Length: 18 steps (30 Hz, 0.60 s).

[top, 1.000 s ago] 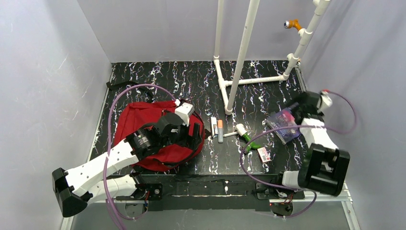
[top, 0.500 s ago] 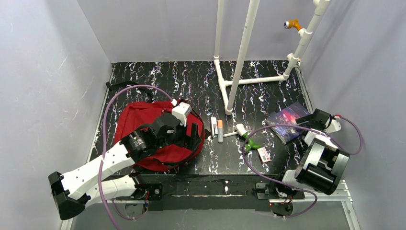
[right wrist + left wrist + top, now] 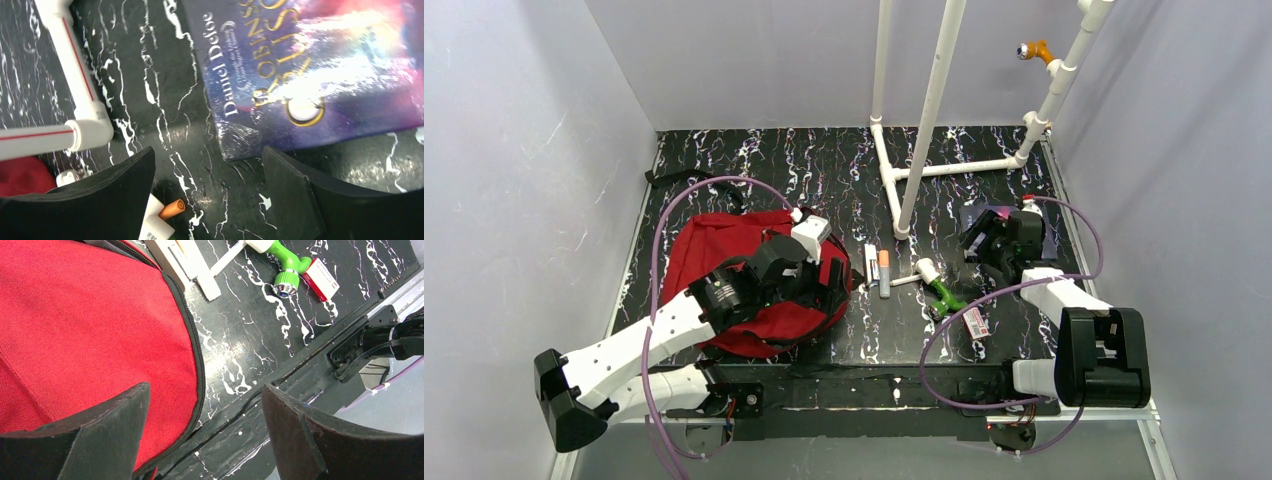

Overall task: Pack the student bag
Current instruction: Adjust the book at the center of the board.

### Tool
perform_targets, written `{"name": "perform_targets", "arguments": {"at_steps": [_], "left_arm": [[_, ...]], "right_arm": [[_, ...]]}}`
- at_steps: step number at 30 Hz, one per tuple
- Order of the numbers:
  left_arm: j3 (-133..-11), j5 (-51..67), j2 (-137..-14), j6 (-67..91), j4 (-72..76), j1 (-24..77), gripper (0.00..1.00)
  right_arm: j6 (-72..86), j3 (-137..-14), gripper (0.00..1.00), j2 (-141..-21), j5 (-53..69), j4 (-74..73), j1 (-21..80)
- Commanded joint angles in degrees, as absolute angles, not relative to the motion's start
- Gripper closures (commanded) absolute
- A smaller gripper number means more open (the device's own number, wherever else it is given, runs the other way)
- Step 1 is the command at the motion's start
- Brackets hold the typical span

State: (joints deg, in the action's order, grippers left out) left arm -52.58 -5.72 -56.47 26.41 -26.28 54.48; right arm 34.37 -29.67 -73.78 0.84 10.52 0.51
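The student bag [image 3: 714,262] is a big red backpack lying flat at the left of the table, its black zipper edge [image 3: 192,335] showing in the left wrist view. My left gripper [image 3: 828,283] hovers over the bag's right rim, open with nothing between its fingers [image 3: 102,432]. My right gripper [image 3: 982,243] hangs open just above the table beside the near corner of a purple paperback book [image 3: 320,65]. It holds nothing. In the top view that arm covers most of the book [image 3: 980,214].
Two marker-like sticks [image 3: 877,268], a green-and-white item [image 3: 941,287] and a small red-and-white box [image 3: 975,322] lie between the bag and the book. A white pipe frame [image 3: 921,130] stands at the back. A black strap [image 3: 674,178] trails from the bag's far side.
My right arm pulled back to the right, then swung left across the book, and its gripper now hangs at the book's left corner, jaws slightly narrower. The left arm barely shifted.
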Motion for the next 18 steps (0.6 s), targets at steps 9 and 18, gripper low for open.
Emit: {"name": "perform_targets", "arguments": {"at_steps": [9,18], "left_arm": [[-54.8,-3.8,-55.9,26.8,-27.0,54.3,0.15],[-55.4,-2.8,-55.6,24.2,-29.0,54.3,0.1]], "right_arm": [[30.4,-44.0,0.02,-78.1,-10.9,1.2,-14.2],[29.6,-51.0,0.04,-95.5,2.2,-2.1,-24.3]]}}
